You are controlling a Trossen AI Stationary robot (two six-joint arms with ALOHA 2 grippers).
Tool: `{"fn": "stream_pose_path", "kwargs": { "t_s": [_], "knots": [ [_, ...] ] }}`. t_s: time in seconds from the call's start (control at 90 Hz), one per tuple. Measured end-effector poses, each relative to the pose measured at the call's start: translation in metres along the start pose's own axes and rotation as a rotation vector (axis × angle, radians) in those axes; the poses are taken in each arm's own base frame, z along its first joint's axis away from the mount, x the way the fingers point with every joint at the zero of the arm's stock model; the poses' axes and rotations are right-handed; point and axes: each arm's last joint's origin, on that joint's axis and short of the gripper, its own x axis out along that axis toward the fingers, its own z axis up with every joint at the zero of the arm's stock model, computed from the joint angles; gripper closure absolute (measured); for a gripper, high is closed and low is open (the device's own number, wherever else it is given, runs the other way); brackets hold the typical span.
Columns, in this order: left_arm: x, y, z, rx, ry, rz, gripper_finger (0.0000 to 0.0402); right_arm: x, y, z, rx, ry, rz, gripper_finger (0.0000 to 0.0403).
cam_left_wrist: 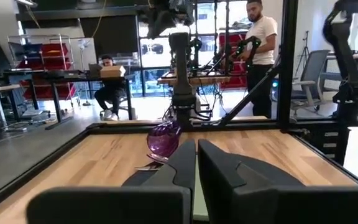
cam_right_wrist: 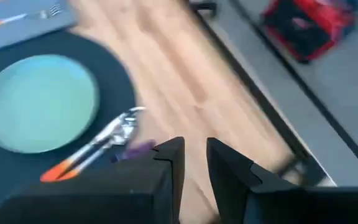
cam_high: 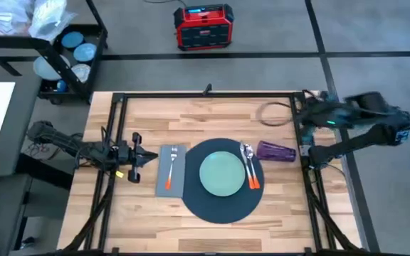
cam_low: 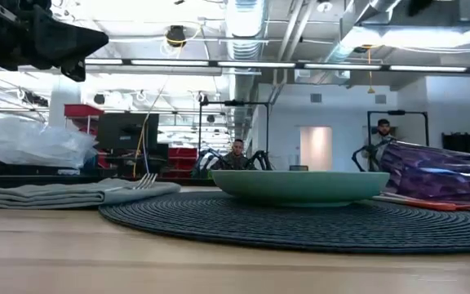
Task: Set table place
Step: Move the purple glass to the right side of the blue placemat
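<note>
High view: on the light wooden tabletop [cam_high: 148,213], the dark round mat [cam_high: 219,206] carries the pale green plate [cam_high: 223,174]; the translucent purple cup [cam_high: 275,151] lies toppled, needing righting. Wrist views: left end effector [cam_left_wrist: 196,155] and right end effector [cam_right_wrist: 195,153] are both narrow, empty.

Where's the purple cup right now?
High view: the purple cup lies on its side on the table's right half, beside the mat's right edge.

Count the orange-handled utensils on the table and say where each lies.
3, as far as the blur allows. A fork lies on the napkin left of the plate. Two more lie close together on the mat right of the plate, beside the tipped cup.
</note>
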Motion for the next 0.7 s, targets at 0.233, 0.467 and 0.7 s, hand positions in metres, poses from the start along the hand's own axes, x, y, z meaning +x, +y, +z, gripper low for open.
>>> {"fn": "stream_pose_path", "kwargs": {
  "t_s": [0.233,0.467,0.7],
  "knots": [
    [0.000,0.000,-0.003,-0.044,0.028,-0.003,0.0400,0.067,0.001,0.036,-0.009,0.306,0.079,0.0347],
    [0.000,-0.001,-0.010,-0.042,0.097,-0.005,0.0400,0.112,-0.003,0.039,0.100,0.529,0.171,0.0344],
    [0.000,-0.001,-0.009,-0.043,0.093,-0.005,0.0400,0.152,0.004,0.043,0.102,0.670,0.194,0.0316]
  ]
}}
